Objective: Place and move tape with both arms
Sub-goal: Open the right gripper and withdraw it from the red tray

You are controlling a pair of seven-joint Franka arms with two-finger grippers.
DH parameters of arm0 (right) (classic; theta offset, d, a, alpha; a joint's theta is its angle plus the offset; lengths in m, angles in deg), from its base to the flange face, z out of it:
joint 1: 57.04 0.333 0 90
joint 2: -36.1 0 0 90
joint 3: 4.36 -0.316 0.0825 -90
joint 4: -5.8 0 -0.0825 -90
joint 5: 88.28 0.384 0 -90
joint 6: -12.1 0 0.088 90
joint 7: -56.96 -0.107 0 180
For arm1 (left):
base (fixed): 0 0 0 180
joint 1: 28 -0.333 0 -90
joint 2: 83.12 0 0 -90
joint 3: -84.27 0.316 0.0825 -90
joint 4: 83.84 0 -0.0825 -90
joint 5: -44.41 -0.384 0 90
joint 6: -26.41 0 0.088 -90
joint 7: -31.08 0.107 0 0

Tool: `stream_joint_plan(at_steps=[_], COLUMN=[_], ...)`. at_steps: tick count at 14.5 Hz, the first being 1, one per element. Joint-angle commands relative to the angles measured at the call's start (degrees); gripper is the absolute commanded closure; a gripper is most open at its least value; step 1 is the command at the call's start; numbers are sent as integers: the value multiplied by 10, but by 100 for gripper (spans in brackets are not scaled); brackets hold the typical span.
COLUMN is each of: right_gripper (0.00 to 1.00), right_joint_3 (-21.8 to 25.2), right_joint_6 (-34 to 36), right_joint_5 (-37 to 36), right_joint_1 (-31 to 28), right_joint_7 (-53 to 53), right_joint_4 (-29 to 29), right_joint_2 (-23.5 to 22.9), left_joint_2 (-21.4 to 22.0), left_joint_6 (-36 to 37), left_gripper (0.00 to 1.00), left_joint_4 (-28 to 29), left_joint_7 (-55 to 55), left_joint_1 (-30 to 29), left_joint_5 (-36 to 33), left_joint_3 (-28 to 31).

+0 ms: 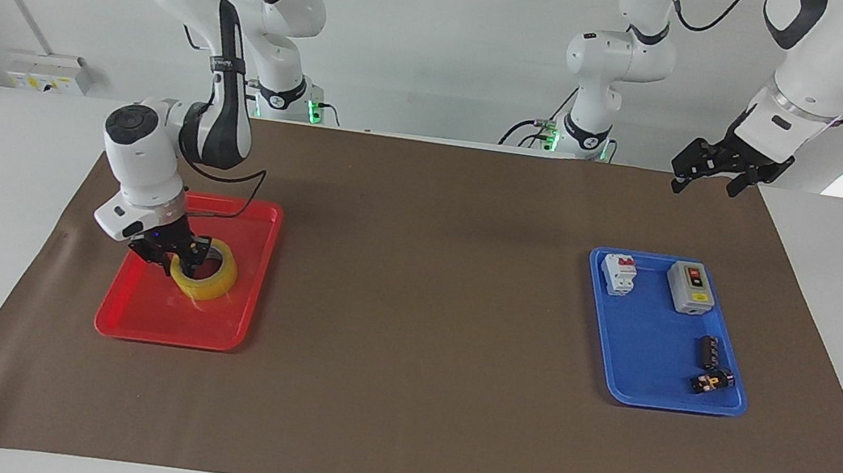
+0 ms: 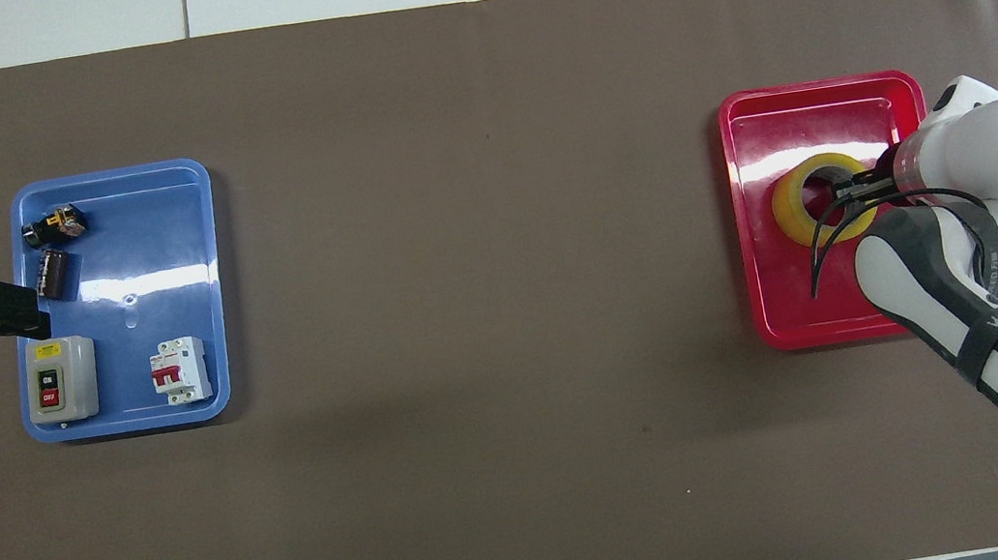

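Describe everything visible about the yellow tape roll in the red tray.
The tape is a wide ring of translucent yellow packing tape with a pale inner core, lying flat on the floor of the red tray, about midway along the tray. The right gripper is down at the roll's rim on the side toward the tray's outer edge, a finger reaching into its hole; whether it grips the roll cannot be told.

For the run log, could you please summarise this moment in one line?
right hand: at tape in red tray | left hand: waiting, open, raised
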Motion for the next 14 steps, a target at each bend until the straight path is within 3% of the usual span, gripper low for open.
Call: stream_joint_plan(at_steps=[1, 9, 11, 14], right_gripper=[0, 0, 0, 0], right_joint_3=[-12, -13, -14, -13], right_joint_6=[45, 436, 528, 595], right_joint_5=[3, -2, 0, 5], right_joint_1=[-2, 3, 3, 4], right_joint_7=[-43, -76, -77, -75], right_joint_4=[24, 312, 359, 389], right_joint_2=[28, 64, 91, 118], left_joint_2=[13, 13, 13, 13], left_joint_6=[-6, -6, -6, -6], left_gripper=[0, 0, 0, 0], left_joint_4=[16, 16, 16, 16], left_joint_7=[5, 5, 5, 5], left_joint_1=[-10, -10, -10, -10], left_joint_5=[8, 8, 8, 8], left_joint_3=[-7, -6, -6, -6])
